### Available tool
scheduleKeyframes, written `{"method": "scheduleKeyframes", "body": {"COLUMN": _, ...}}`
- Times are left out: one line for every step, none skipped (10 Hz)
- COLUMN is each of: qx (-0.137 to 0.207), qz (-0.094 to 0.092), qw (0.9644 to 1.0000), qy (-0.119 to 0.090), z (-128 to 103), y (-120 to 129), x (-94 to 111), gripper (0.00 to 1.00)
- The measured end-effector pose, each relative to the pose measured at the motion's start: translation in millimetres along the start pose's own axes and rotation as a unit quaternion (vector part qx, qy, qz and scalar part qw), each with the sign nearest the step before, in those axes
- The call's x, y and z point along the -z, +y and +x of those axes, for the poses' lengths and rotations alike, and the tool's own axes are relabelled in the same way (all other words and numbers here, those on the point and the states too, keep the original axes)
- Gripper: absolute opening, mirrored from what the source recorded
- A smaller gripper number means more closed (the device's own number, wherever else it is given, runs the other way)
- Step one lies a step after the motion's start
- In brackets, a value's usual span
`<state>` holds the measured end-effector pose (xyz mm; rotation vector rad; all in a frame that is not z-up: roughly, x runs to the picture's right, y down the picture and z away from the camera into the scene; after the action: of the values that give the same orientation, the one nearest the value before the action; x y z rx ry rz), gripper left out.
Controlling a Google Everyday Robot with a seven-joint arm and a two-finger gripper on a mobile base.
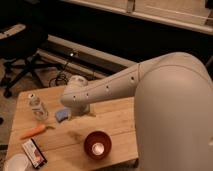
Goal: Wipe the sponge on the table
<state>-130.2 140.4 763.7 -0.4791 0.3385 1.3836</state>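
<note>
The light-blue sponge lies on the pale-wood table, left of the middle. My arm reaches in from the right and bends down over it. The gripper sits at the arm's end, right beside and partly over the sponge. The wrist housing hides the contact between gripper and sponge.
A clear bottle stands left of the sponge. An orange carrot lies in front of it. A red bowl sits near the front edge. A small box and a white round thing lie at the front left. An office chair stands behind.
</note>
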Motion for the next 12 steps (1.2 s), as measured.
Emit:
{"method": "scheduleKeyframes", "body": {"qx": 0.0, "qz": 0.0, "qw": 1.0, "qy": 0.0, "z": 0, "y": 0, "x": 0, "gripper": 0.8}}
{"method": "scheduleKeyframes", "body": {"qx": 0.0, "qz": 0.0, "qw": 1.0, "qy": 0.0, "z": 0, "y": 0, "x": 0, "gripper": 0.8}}
{"method": "scheduleKeyframes", "body": {"qx": 0.0, "qz": 0.0, "qw": 1.0, "qy": 0.0, "z": 0, "y": 0, "x": 0, "gripper": 0.8}}
{"method": "scheduleKeyframes", "body": {"qx": 0.0, "qz": 0.0, "qw": 1.0, "qy": 0.0, "z": 0, "y": 0, "x": 0, "gripper": 0.8}}
{"method": "scheduleKeyframes", "body": {"qx": 0.0, "qz": 0.0, "qw": 1.0, "qy": 0.0, "z": 0, "y": 0, "x": 0, "gripper": 0.8}}
{"method": "scheduleKeyframes", "body": {"qx": 0.0, "qz": 0.0, "qw": 1.0, "qy": 0.0, "z": 0, "y": 0, "x": 0, "gripper": 0.8}}
{"method": "scheduleKeyframes", "body": {"qx": 0.0, "qz": 0.0, "qw": 1.0, "qy": 0.0, "z": 0, "y": 0, "x": 0, "gripper": 0.8}}
{"method": "scheduleKeyframes", "body": {"qx": 0.0, "qz": 0.0, "qw": 1.0, "qy": 0.0, "z": 0, "y": 0, "x": 0, "gripper": 0.8}}
{"method": "scheduleKeyframes", "body": {"qx": 0.0, "qz": 0.0, "qw": 1.0, "qy": 0.0, "z": 0, "y": 0, "x": 0, "gripper": 0.8}}
{"method": "scheduleKeyframes", "body": {"qx": 0.001, "qz": 0.0, "qw": 1.0, "qy": 0.0, "z": 0, "y": 0, "x": 0, "gripper": 0.8}}
{"method": "scheduleKeyframes", "body": {"qx": 0.005, "qz": 0.0, "qw": 1.0, "qy": -0.002, "z": -1, "y": 1, "x": 0, "gripper": 0.8}}
{"method": "scheduleKeyframes", "body": {"qx": 0.024, "qz": 0.007, "qw": 0.9996, "qy": -0.011, "z": -11, "y": 1, "x": -1, "gripper": 0.8}}
